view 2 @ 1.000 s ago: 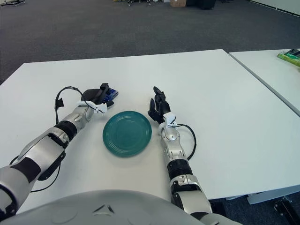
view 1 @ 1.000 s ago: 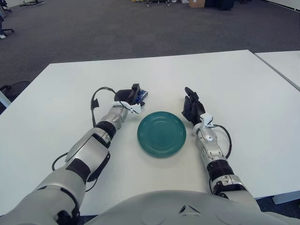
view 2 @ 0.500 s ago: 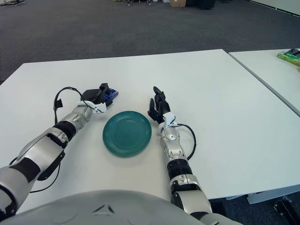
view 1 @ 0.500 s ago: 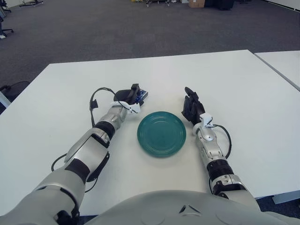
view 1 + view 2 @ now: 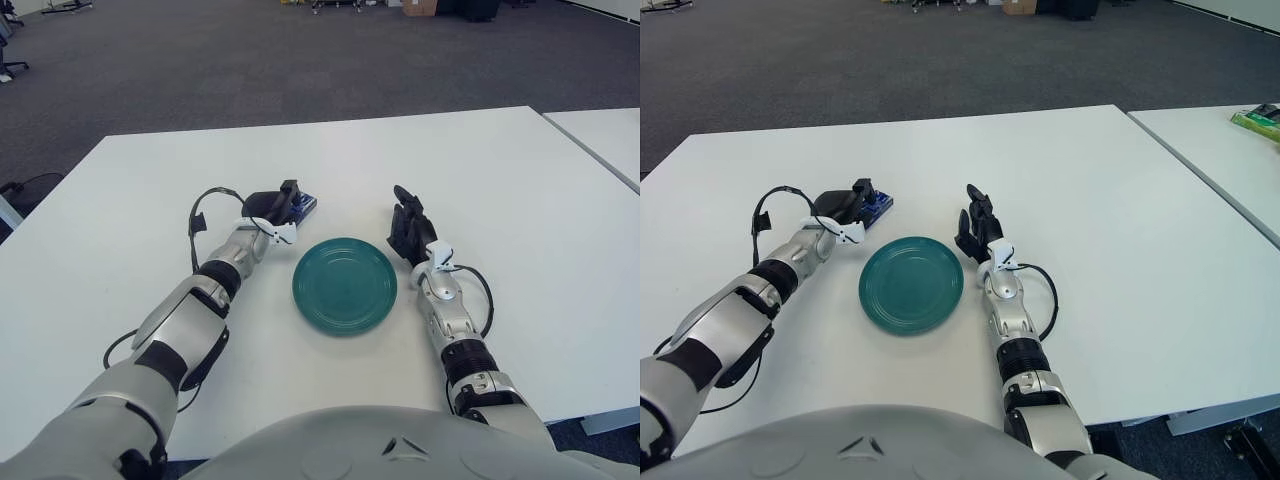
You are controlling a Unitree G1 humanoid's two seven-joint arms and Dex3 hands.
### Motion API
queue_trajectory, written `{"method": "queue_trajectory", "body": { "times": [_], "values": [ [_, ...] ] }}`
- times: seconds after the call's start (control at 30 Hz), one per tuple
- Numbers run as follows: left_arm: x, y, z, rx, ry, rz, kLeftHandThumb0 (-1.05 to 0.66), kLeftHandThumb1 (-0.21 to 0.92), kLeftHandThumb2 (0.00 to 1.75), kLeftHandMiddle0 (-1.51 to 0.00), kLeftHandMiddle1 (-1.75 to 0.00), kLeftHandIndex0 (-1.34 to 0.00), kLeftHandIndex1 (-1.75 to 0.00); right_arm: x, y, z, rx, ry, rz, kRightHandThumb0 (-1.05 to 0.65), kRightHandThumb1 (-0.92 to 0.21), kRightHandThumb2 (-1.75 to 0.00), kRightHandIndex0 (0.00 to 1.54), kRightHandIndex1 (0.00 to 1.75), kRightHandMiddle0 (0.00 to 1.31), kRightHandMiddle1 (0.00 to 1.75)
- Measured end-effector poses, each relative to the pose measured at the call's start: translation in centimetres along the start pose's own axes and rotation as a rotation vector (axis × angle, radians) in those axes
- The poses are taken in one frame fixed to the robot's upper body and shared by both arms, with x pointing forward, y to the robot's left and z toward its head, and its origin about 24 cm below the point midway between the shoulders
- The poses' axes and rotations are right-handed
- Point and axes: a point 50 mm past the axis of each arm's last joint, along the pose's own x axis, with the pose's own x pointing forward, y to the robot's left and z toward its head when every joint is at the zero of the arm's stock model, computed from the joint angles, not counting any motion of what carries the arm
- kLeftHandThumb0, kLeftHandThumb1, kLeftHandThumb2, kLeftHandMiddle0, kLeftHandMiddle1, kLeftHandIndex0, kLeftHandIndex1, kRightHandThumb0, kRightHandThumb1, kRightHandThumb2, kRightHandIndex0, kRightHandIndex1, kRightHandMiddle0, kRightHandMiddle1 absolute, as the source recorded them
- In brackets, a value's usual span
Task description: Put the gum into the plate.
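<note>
**Gum not in the plate yet, left hand is on it**

Nearest is the green plate [image 5: 345,285], sitting bare on the white counter [image 5: 500,180]. Right hand [image 5: 411,232] is just beside its right rim, fingers loose, holding nothing. Past the plate's upper left, the left hand [image 5: 272,208] is curled around the blue gum pack [image 5: 303,205], looks like a pickup grip. Pack's long axis seems to point away and right.

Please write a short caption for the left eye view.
Left hand at blue gum pack beside green plate; right hand idle.
</note>
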Motion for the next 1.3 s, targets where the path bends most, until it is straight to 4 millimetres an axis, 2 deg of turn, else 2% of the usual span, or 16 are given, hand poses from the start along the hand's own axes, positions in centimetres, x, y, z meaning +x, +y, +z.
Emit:
{"method": "queue_trajectory", "body": {
  "times": [0.37, 0.83, 1.3],
  "values": [
    [-2.3, 0.9, 0.8, -0.079, -0.003, 0.201, -0.48, 0.33, 1.29, -1.18, -1.75, -0.61, -1.75, 0.1, -0.1, 0.1, 0.000, -0.006, -0.001, -0.74, -0.92, -0.87, 0.12, 0.01, 0.00, 0.26],
    [-3.0, 6.6, 1.9, -0.159, -0.056, 0.467, -0.48, 0.32, 1.30, -1.19, -1.75, -0.61, -1.75, 0.2, 0.0, 0.2, -0.009, -0.006, 0.007, -0.73, -0.92, -0.86, 0.11, 0.01, 0.00, 0.25],
    [-3.5, 6.5, 1.9, -0.212, -0.061, 0.426, -0.46, 0.37, 1.24, -1.21, -1.75, -0.57, -1.75, 0.3, 0.2, 0.3, -0.013, -0.005, 0.016, -0.74, -0.92, -0.84, 0.11, 0.00, 0.00, 0.24]
  ]
}}
